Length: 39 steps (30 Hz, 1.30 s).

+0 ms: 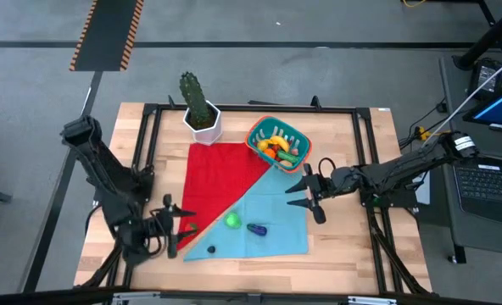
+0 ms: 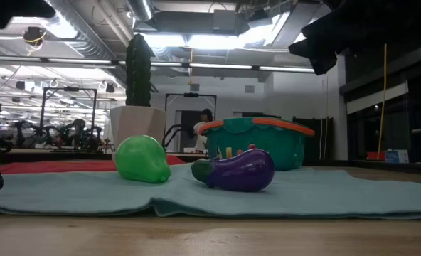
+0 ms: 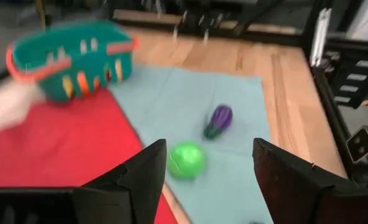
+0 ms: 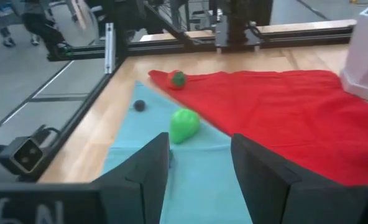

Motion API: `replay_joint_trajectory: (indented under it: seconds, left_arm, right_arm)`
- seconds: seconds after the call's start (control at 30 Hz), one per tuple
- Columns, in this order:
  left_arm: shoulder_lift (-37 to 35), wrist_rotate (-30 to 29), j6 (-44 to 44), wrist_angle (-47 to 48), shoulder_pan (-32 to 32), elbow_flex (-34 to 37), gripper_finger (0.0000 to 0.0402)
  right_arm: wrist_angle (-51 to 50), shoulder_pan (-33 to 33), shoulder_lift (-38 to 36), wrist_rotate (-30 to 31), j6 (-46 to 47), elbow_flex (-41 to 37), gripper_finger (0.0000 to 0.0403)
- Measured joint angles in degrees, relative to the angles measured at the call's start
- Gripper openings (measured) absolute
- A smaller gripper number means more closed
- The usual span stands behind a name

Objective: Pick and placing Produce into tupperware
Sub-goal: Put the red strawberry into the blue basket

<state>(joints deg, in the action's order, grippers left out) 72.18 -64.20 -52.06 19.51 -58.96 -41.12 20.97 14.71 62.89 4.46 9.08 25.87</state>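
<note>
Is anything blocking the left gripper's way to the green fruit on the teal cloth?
Nothing visible does. The left gripper sits open at the cloth's near-left edge, and only bare cloth lies between it and the green fruit. The purple eggplant lies on the fruit's far side, apart from it.

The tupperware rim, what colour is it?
Orange, on the teal tupperware; the low view shows it best.
</note>
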Motion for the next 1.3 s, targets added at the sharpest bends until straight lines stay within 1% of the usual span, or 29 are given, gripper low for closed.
replay_joint_trajectory:
  seconds: [0.1,0.2,0.33,0.5,0.6,0.7,0.77,0.87,0.97,1.13,1.3]
  left_arm:
    - [6.25,3.04,-14.31,11.90,-0.15,-6.14,0.0224]
    - [11.87,6.88,-26.00,20.94,-0.13,-11.95,0.0223]
    - [18.70,12.69,-37.09,31.06,-0.13,-21.07,0.0226]
    - [26.05,21.79,-50.24,45.13,-0.13,-32.62,0.0224]
    - [30.18,26.98,-59.01,54.07,-0.06,-37.78,0.0223]
    - [33.00,31.63,-66.87,60.70,0.44,-40.36,0.0226]
    - [33.78,33.97,-67.84,61.33,1.11,-40.44,0.0227]
    - [34.15,35.02,-64.45,59.15,2.06,-40.44,0.0226]
    - [34.14,35.01,-59.46,56.40,2.80,-40.44,0.0223]
    - [34.14,35.00,-53.83,53.37,3.53,-40.44,0.0223]
    - [34.14,34.88,-52.59,53.17,4.47,-40.27,0.0222]
  right_arm:
    - [0.00,1.71,0.00,0.01,-0.05,0.00,0.0174]
    - [0.00,3.28,0.00,0.01,-0.07,0.02,0.0174]
    - [0.00,4.79,0.00,0.00,-0.06,0.02,0.0174]
    - [0.00,6.05,0.00,0.01,-0.07,0.02,0.0174]
    - [0.00,6.73,0.07,0.01,-0.11,0.03,0.0174]
    - [-0.02,7.42,0.97,0.01,0.07,0.07,0.0174]
    - [-0.03,7.58,1.82,0.00,1.56,0.07,0.0174]
    - [0.06,7.58,3.39,0.01,4.09,0.07,0.0174]
    - [0.22,7.57,4.89,0.01,5.80,0.07,0.0174]
    - [0.47,7.55,6.58,0.01,7.39,0.07,0.0174]
    - [0.63,7.55,6.93,0.01,8.75,0.07,0.0174]
